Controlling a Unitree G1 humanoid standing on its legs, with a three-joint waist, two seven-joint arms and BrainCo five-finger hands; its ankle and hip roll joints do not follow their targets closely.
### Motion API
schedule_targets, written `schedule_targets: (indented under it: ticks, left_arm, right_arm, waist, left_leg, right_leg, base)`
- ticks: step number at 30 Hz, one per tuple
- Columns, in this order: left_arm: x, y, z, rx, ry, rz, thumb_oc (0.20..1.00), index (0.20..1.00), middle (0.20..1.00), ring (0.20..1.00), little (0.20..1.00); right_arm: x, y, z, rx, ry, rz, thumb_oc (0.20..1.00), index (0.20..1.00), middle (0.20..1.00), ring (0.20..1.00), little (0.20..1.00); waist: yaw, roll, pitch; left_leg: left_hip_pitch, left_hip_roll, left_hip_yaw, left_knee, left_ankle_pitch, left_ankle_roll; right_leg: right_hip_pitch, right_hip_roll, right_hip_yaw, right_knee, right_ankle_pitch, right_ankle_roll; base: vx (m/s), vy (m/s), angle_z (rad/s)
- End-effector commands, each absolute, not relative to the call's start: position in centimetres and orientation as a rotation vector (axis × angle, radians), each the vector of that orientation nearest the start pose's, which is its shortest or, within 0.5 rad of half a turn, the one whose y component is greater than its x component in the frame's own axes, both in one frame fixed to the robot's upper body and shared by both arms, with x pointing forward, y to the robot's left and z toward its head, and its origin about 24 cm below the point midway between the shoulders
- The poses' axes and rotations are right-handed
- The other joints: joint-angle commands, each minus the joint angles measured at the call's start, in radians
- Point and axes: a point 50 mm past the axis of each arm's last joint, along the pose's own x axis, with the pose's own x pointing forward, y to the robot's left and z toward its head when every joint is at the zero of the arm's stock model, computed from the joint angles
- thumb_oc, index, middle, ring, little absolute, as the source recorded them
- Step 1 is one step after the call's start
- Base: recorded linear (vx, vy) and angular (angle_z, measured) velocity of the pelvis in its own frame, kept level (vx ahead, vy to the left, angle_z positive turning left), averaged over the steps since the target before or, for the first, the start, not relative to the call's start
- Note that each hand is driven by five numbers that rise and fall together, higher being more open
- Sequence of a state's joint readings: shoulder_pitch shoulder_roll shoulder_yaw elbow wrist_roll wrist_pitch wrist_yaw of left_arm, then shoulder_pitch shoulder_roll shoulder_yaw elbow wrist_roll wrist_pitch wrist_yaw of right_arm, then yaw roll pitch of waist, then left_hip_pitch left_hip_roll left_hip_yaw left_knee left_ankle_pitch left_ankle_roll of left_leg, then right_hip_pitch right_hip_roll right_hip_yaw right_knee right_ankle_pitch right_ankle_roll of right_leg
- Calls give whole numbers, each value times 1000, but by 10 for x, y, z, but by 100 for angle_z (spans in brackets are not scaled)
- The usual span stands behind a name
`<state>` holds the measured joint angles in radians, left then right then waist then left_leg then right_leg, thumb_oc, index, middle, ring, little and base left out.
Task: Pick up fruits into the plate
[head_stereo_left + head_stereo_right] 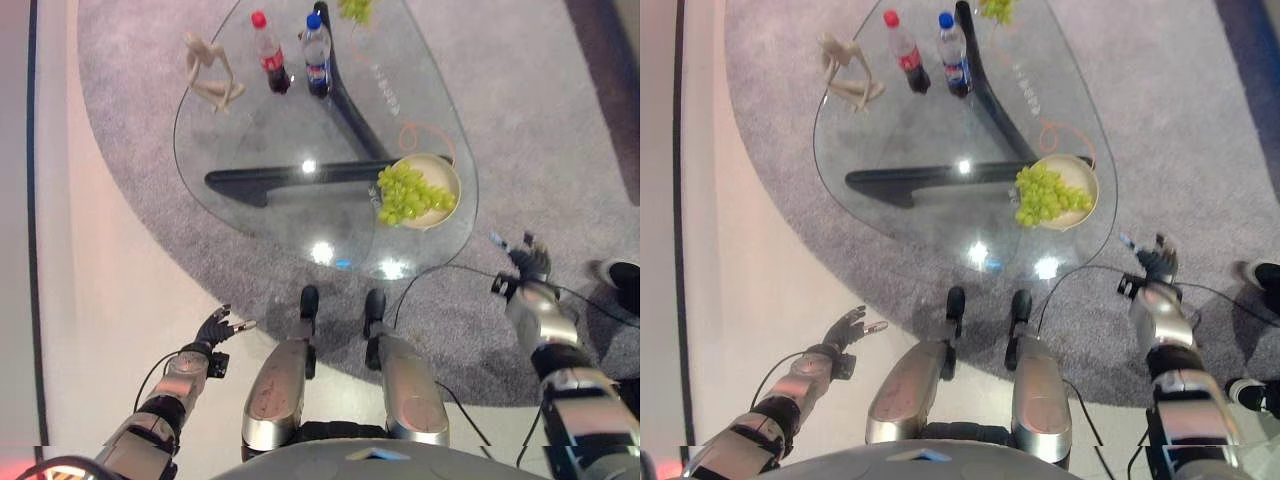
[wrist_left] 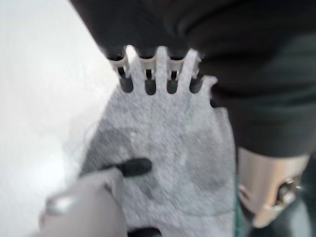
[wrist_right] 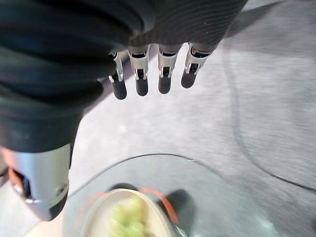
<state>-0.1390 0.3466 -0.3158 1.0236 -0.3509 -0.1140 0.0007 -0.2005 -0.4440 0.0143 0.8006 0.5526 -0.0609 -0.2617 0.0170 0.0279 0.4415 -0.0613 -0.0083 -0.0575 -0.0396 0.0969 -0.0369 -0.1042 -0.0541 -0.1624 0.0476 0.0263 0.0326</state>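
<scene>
1. Glass table [image 1: 250, 140] on a grey rug [image 1: 520, 130].
2. Plate [image 1: 446, 176] at the table's near right edge, a bunch of green grapes [image 1: 405, 193] lying in it.
3. More grapes [image 1: 355, 9] at the far edge, well apart from the plate.
4. Two bottles [image 1: 295, 55] and a pale figurine [image 1: 210, 72] far left.
5. Left hand [image 1: 214, 327] low over the floor, near left, fingers spread, holding nothing.
6. Right hand [image 1: 528, 262] over the rug, right of the table, fingers straight, empty.

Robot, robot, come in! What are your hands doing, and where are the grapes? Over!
Left hand open, low beside the glass table. Right hand open, empty. Green grapes in the plate; another bunch at the far edge. Nothing blocking.
</scene>
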Motion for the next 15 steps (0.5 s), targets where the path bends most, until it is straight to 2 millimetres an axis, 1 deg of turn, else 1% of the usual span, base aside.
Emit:
schedule_targets:
  ticks: [1,2,4,6,7,10,11,12,15]
  left_arm:
    - [153,231,-136,193,928,3,1000,1000,1000,1000,1000]
    - [148,230,-138,194,948,-1,1000,1000,1000,1000,1000]
    - [132,226,-147,179,1016,2,1000,1000,1000,1000,1000]
    - [118,222,-155,137,1086,16,1000,1000,1000,1000,1000]
    - [112,221,-157,111,1117,23,1000,1000,1000,1000,1000]
    - [99,219,-162,85,1184,29,1000,1000,1000,1000,1000]
    - [96,218,-163,77,1199,27,1000,1000,1000,1000,1000]
    - [91,218,-165,69,1228,20,1000,1000,1000,1000,1000]
    - [83,218,-166,52,1256,9,1000,1000,1000,1000,1000]
  right_arm:
    - [218,-286,-71,169,535,-471,1000,1000,1000,1000,1000]
    - [209,-279,-83,189,579,-453,1000,1000,1000,1000,1000]
    - [179,-261,-112,207,719,-387,1000,1000,1000,1000,1000]
    - [149,-243,-136,182,870,-306,1000,1000,1000,1000,1000]
    - [137,-233,-144,151,935,-258,1000,1000,1000,1000,1000]
    - [109,-216,-159,78,1101,-163,1000,1000,1000,1000,1000]
    - [102,-213,-162,65,1137,-151,1000,1000,1000,1000,1000]
    - [90,-210,-166,74,1198,-154,1000,1000,1000,1000,1000]
    - [81,-210,-168,77,1243,-148,1000,1000,1000,1000,1000]
  waist:
    - [5,-36,-133]
    - [5,-40,-149]
    - [8,-45,-191]
    - [12,-45,-231]
    - [13,-45,-244]
    - [18,-42,-269]
    - [18,-40,-275]
    - [17,-35,-285]
    - [12,-27,-299]
  left_leg:
    - [32,-17,82,81,-136,12]
    - [42,-17,82,77,-137,13]
    - [77,-18,88,66,-142,16]
    - [109,-21,92,54,-149,21]
    - [122,-23,91,49,-152,24]
    - [151,-28,88,37,-158,30]
    - [159,-29,88,32,-159,31]
    - [175,-32,87,23,-162,35]
    - [195,-35,91,12,-165,37]
  right_leg:
    - [35,-36,-5,39,-26,49]
    - [46,-35,-4,34,-26,50]
    - [84,-35,-6,16,-26,50]
    - [120,-32,-4,0,-28,49]
    - [132,-32,-3,-5,-30,48]
    - [162,-33,-2,-14,-36,45]
    - [171,-33,-2,-18,-37,45]
    - [186,-34,-2,-26,-38,44]
    - [202,-35,1,-33,-40,45]
  base:
    - [152,8,13]
    - [195,14,16]
    - [179,35,7]
    - [160,70,-2]
    - [107,70,-1]
    - [62,61,0]
    - [55,83,-2]
    - [48,90,0]
    - [33,66,1]
